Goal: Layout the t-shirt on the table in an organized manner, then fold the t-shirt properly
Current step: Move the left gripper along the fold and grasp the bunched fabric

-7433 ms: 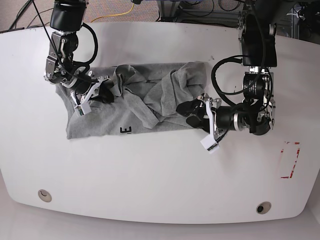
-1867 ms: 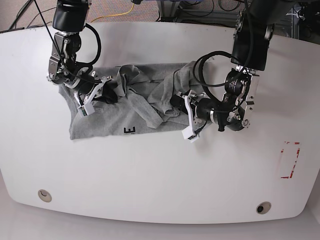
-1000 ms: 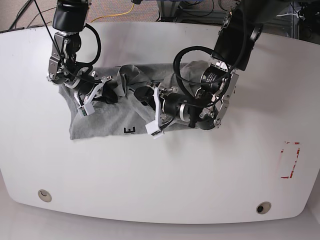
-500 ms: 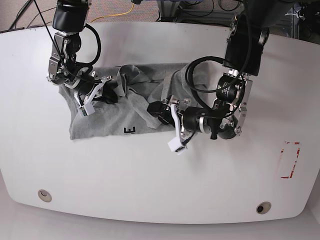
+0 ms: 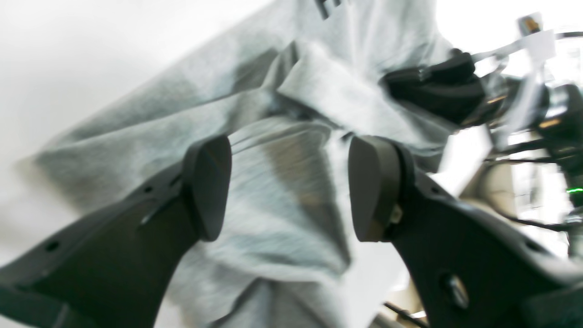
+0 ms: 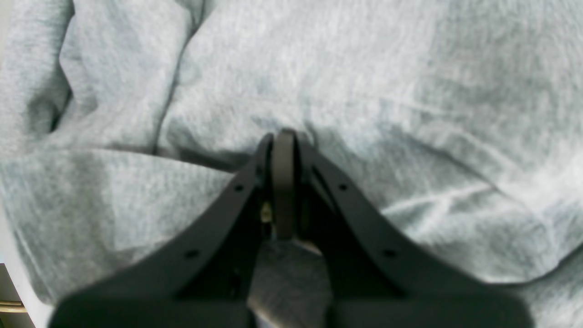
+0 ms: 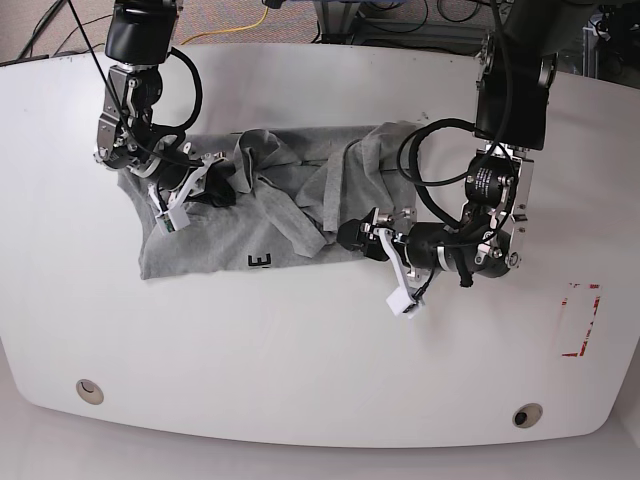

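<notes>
None of the layout is done from where I sit: the t-shirt point(image 7: 260, 205) lies bunched on the desk point(image 7: 300, 360), right pincer point(image 7: 195, 190) pinching its cloth, left pincer point(image 7: 375, 240) wide and empty at its edge, folding all left.

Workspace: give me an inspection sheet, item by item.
Surface: white table, red tape rectangle near one edge, two grommets.
Job's things: grey t-shirt bunched and creased, not laid flat.
Clutter: nothing seen.
Grippers: left gripper open over the shirt, empty; right gripper shut on a fold of t-shirt.
Cables: black loops on both arms; yellow cable on the floor.
Surroundings: carpet and equipment frames behind the table.
</notes>
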You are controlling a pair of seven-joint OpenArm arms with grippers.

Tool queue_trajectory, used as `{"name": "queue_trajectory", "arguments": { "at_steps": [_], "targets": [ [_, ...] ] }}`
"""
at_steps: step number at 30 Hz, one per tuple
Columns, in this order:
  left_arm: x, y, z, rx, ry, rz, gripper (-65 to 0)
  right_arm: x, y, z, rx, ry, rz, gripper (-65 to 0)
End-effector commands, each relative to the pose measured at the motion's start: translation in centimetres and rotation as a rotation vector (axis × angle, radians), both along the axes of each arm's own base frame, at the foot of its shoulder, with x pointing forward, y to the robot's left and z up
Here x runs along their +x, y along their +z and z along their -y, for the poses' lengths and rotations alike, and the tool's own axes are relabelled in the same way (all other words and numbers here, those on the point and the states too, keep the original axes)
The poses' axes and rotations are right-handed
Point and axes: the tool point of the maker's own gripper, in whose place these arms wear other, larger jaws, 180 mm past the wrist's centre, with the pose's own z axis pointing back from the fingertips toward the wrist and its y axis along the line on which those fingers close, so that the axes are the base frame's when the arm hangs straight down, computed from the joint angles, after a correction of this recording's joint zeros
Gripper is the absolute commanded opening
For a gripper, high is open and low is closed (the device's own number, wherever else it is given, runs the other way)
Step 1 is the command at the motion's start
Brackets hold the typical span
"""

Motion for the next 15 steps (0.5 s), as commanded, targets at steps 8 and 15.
{"name": "queue_trajectory", "arguments": {
  "at_steps": [8, 15],
  "targets": [
    [1.8, -0.3, -2.3, 0.153, 0.034, 0.075, -26.8, -4.6, -4.2, 1.9, -0.181, 0.071, -0.229, -63.1],
    [1.7, -0.6, -2.4, 0.163, 0.033, 0.071, -26.8, -4.6, -4.2, 1.9, -0.181, 0.071, -0.229, -63.1]
  ]
}}
